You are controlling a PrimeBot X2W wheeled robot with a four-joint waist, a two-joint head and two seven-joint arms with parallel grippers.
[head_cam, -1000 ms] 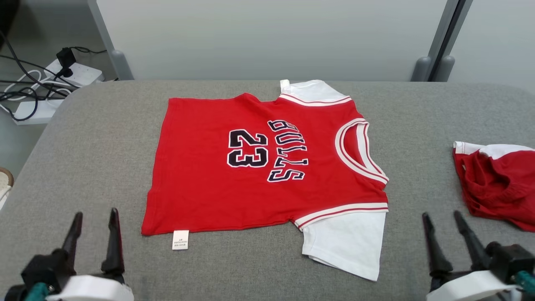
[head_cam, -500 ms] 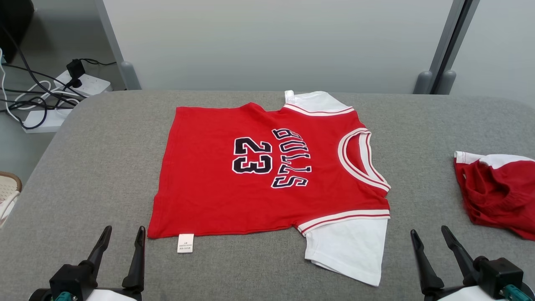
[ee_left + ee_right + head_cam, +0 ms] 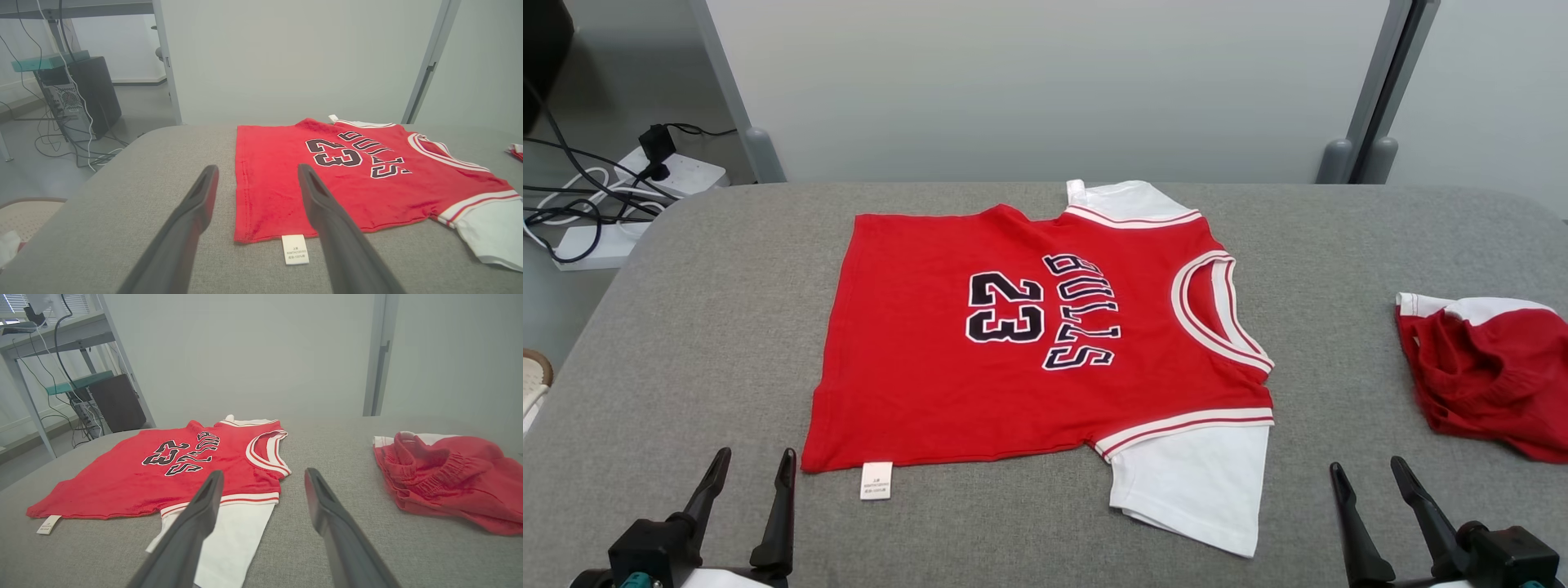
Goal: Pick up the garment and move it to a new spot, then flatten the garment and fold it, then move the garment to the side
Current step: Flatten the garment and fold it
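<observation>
Ahead of the left pincer [image 3: 756,453] and a bit to its right, the garment [image 3: 915,367] lies spread flat on the grey tabletop [image 3: 686,327]. It's a red jersey tee, face up, w/ "23" & "BULLS" in dark letters edged white. Hem end is nearest the left pincer; neck end points to the side of the right pincer [image 3: 1365,464]. Near hem corner sits just fwd of the left pincer's right finger, apart from it. A white label [image 3: 876,480] sticks out at that corner, flat on the tabletop. The collar [image 3: 1217,314], white w/ red stripes, lies fwd & left of the right pincer. The near sleeve [image 3: 1192,486], white, lies flat btwn the two pincers, closer to the right one but not touching. The far sleeve [image 3: 1131,200] is mostly tucked under the body; just a white patch & striped band show at the far edge.

Left pincer: fingers apart, nothing btwn them, low over the tabletop's near edge. Its wrist view has the hem corner & label framed btwn the fingers, further on. Right pincer: fingers apart too, holding nothing. Its wrist view has bare tabletop btwn the fingers, w/ the near sleeve partly behind the left finger. Can't tell if any tips touch the tabletop.

Fwd & right of the right pincer, well apart from the garment, lie crumpled red shorts [image 3: 1486,376] w/ white trim; an elastic waistband shows in the right wrist view.

Past the tabletop stands a pale wall panel [image 3: 1045,82]. Far fwd & left of the left pincer, on the floor: a white power strip [image 3: 682,171], dark cables [image 3: 572,212] and a dark computer tower [image 3: 96,94].
</observation>
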